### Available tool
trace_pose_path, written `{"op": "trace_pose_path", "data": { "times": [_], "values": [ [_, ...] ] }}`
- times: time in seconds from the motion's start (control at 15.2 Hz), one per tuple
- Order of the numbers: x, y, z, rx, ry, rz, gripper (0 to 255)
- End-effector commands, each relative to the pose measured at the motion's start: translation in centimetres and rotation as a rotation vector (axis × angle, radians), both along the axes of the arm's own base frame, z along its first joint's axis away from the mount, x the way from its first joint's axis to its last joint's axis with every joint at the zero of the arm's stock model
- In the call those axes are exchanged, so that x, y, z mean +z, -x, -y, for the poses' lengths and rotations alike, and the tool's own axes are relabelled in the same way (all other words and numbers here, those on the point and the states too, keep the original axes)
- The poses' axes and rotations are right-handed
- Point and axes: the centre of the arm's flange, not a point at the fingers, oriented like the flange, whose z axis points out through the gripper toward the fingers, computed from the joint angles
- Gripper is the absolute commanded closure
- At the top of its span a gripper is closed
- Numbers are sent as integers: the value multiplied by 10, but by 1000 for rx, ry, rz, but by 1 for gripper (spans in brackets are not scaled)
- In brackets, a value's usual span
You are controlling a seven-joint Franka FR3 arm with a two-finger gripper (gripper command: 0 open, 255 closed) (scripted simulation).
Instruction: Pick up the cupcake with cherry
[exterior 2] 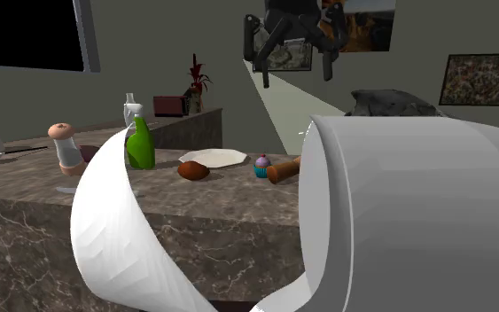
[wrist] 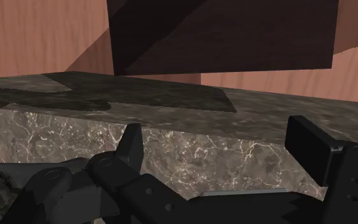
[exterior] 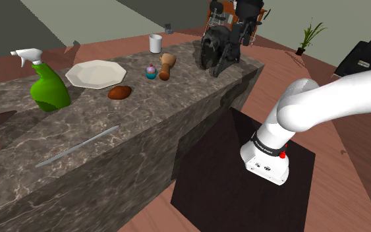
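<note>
Cupcake (exterior: 151, 71) and gripper (wrist: 222, 156). The 2 black fingers are spread apart, with nothing held between them, and are faced toward the marble counter (exterior: 152, 124). The pink-iced cupcake is set on that counter, just beside a wooden grinder (exterior: 167, 66) and near a white plate (exterior: 96, 74).

Soft, even light fills the shoulder view: the stone counter (exterior: 144, 112) is plainly lit, and the spray bottle (exterior: 48, 89) and plate (exterior: 95, 73) cast only faint shadows on it. The second exterior view is dim, with grey walls, and the white arm (exterior 2: 398, 222) close to the camera shows banded shading. In the wrist view a broad dark shadow lies across the counter top, while the gripper (wrist: 217, 132) is flat black with little shading.
</note>
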Motion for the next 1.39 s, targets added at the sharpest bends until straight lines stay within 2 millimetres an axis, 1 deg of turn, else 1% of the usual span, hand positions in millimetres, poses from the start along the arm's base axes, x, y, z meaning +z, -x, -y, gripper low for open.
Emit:
{"op": "trace_pose_path", "data": {
  "times": [0.0, 0.33, 0.66, 0.99, 1.32],
  "values": [
    [0, 0, 0, 0, 0, 0, 0],
    [-41, -35, 21, 69, -55, 75, 0],
    [-81, -75, 38, 137, -110, 149, 0],
    [-118, -118, 49, 206, -165, 224, 0],
    [-152, -165, 56, 274, -220, 299, 0]
  ]
}}
